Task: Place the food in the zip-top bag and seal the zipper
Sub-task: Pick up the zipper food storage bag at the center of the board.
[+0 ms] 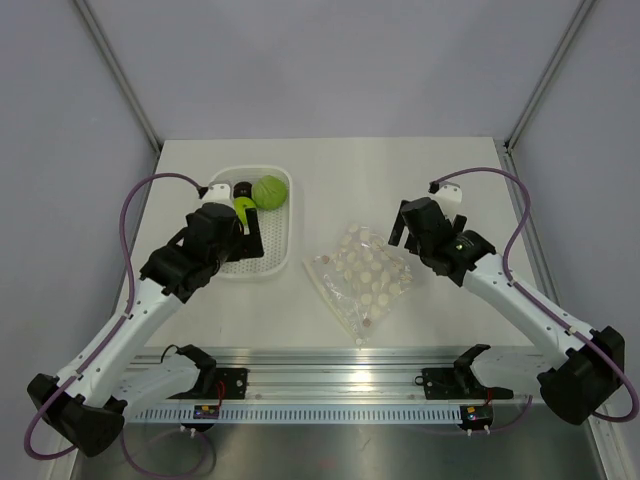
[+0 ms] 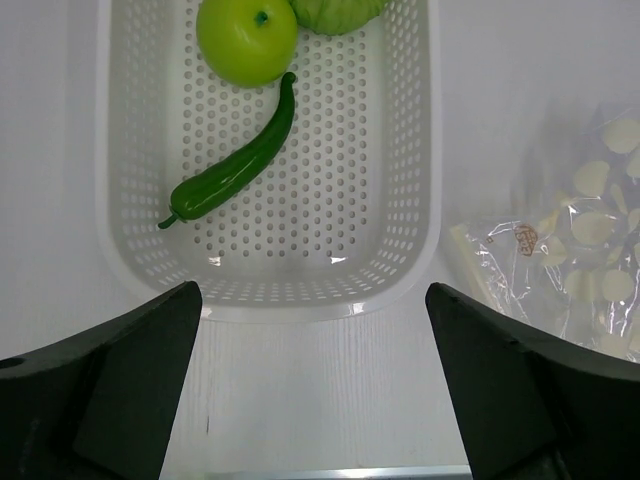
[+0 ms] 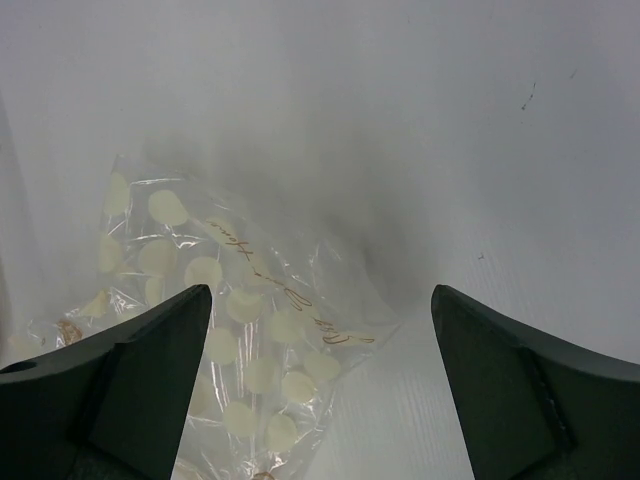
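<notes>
The food lies in the white perforated tray (image 1: pixel 275 262): a lime-green ball fruit (image 2: pixel 247 38), a curved green chili pepper (image 2: pixel 237 168), a second green leafy round piece (image 2: pixel 335 12) and a small dark piece (image 1: pixel 241 188). My left gripper (image 2: pixel 312 385) is open and empty, hovering over the tray's near rim (image 2: pixel 300 300); from above the left gripper (image 1: pixel 248 232) covers part of the tray. The zip-top bag (image 1: pixel 362 275) lies flat on the table, dotted and crinkly. My right gripper (image 3: pixel 320 395) is open and empty above the bag's right edge (image 3: pixel 240 330). I cannot make out the zipper.
The bag also shows at the right edge of the left wrist view (image 2: pixel 585 250). A metal rail (image 1: pixel 330 385) runs along the near table edge. Grey walls with frame posts enclose the white table (image 1: pixel 450 170).
</notes>
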`<state>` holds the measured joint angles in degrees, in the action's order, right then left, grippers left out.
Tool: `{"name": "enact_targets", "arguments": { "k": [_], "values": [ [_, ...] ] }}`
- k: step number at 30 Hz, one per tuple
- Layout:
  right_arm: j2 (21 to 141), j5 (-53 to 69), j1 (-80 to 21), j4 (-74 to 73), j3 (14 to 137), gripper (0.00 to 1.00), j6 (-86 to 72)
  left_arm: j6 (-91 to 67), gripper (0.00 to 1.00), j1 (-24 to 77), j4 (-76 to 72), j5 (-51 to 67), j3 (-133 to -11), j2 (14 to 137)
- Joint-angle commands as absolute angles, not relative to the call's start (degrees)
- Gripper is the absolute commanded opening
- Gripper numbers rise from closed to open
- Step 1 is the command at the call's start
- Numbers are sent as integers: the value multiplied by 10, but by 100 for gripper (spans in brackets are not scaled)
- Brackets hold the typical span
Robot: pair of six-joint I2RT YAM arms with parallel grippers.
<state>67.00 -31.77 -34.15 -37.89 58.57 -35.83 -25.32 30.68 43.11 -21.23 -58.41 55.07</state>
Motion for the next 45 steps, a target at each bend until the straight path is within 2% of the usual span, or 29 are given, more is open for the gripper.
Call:
{"name": "enact_targets", "arguments": {
  "k": [1,7,9,15,23,24,26,30,35,42,45],
  "values": [
    [650,-314,-345,-364,568,99,-364,-247,99,308,408,-189,-601,546],
    [636,-309,-339,-368,542,100,-349,-243,99,308,414,-180,-599,548],
    [643,-293,-310,-379,541,100,-338,-243,99,308,423,-177,-601,550],
    [660,-122,-205,-379,531,100,-309,-248,99,316,420,-136,-582,554],
    [701,41,-193,-316,487,99,-279,-257,99,388,418,-107,-589,595],
    [705,60,-194,-305,480,95,-276,-258,99,392,417,-95,-587,601],
    [699,28,-221,-313,477,94,-271,-265,99,406,412,-87,-583,604],
    [687,-167,-347,-363,513,94,-255,-283,99,417,399,-70,-562,597],
    [695,-242,-452,-374,538,93,-266,-308,99,414,410,-106,-563,577],
    [830,-333,-602,-381,606,92,-274,-305,99,373,456,-141,-599,554],
    [897,-353,-653,-377,644,88,-266,-300,98,356,469,-151,-603,539]
  ]
}}
